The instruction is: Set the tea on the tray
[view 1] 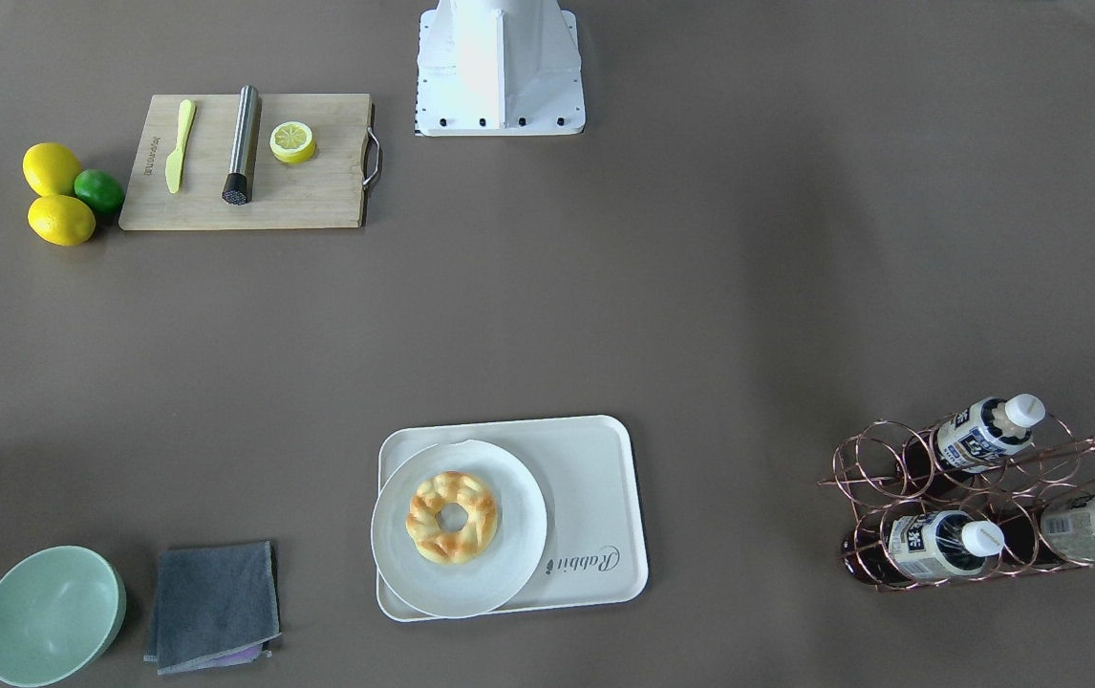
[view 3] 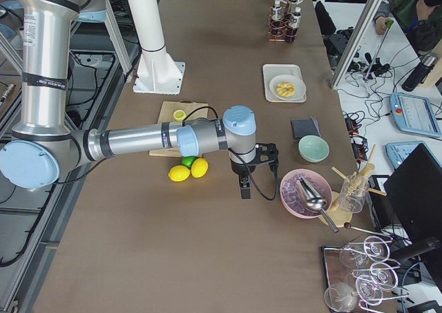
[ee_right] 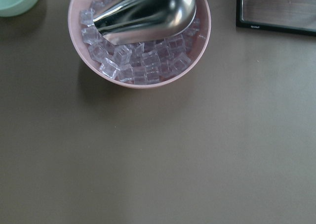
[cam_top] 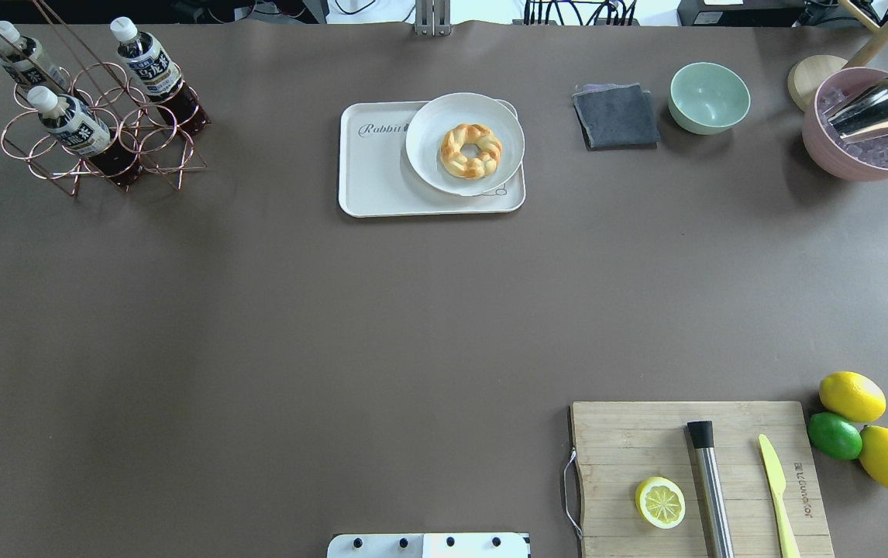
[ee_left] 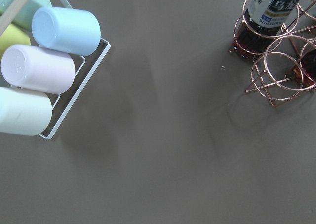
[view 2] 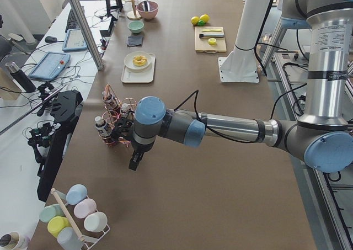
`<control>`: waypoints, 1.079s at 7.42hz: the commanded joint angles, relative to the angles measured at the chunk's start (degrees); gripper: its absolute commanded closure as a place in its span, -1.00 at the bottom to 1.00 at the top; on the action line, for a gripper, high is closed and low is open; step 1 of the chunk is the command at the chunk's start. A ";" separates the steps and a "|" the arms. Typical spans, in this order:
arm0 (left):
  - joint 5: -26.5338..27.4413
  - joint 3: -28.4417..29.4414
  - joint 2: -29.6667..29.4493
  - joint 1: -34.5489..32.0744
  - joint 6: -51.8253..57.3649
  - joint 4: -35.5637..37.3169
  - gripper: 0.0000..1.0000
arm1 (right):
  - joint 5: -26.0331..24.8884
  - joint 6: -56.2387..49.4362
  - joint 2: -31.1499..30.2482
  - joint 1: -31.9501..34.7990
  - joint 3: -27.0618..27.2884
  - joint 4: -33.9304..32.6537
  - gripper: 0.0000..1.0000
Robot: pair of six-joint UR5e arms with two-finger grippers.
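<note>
Two tea bottles (cam_top: pixel 153 67) (cam_top: pixel 80 129) with dark brown liquid, white caps and navy labels lie tilted in a copper wire rack (cam_top: pixel 174 166) at the far left; a paler grey-green bottle (cam_top: pixel 22 62) lies beside them. One tea bottle also shows in the left wrist view (ee_left: pixel 276 6). The cream "Rabbit" tray (cam_top: pixel 378 174) sits at the far middle, with a white plate (cam_top: pixel 428 151) and a ring pastry (cam_top: pixel 472 150) on its right part. My left gripper (view 2: pixel 134 161) hangs near the rack; I cannot tell its state. My right gripper (view 3: pixel 244 188) hangs near a pink ice bowl (view 3: pixel 304 192); I cannot tell its state.
A grey cloth (cam_top: pixel 616 116), a green bowl (cam_top: pixel 709 97) and the ice bowl with a metal scoop (cam_top: pixel 874 108) stand at the far right. A wooden board (cam_top: pixel 622 434) with lemon half, muddler and knife, plus lemons and a lime (cam_top: pixel 835 435), lies near right. Pastel cups (ee_left: pixel 64 31) lie in a rack.
</note>
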 commanded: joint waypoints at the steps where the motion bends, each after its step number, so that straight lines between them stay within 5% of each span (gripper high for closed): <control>1: 0.33 0.20 -0.20 0.18 -0.13 -3.68 -0.98 | 1.85 0.25 0.65 0.72 -0.92 4.92 -1.00; 2: 0.16 -0.23 -1.42 2.10 -0.30 -3.69 -0.79 | 1.94 1.02 0.29 0.63 -1.35 5.11 -1.00; 3: 0.07 -0.41 -1.60 2.38 -3.52 -5.08 -0.97 | 1.85 0.95 0.20 0.63 -1.18 6.25 -1.00; 4: 0.60 0.37 -1.61 5.25 -12.17 -14.06 -0.97 | 2.11 0.86 0.63 0.63 -1.00 10.09 -1.00; 8: 14.79 -0.85 -2.22 19.15 -42.17 -32.83 -0.97 | 3.69 3.74 2.84 -4.20 -1.09 12.75 -1.00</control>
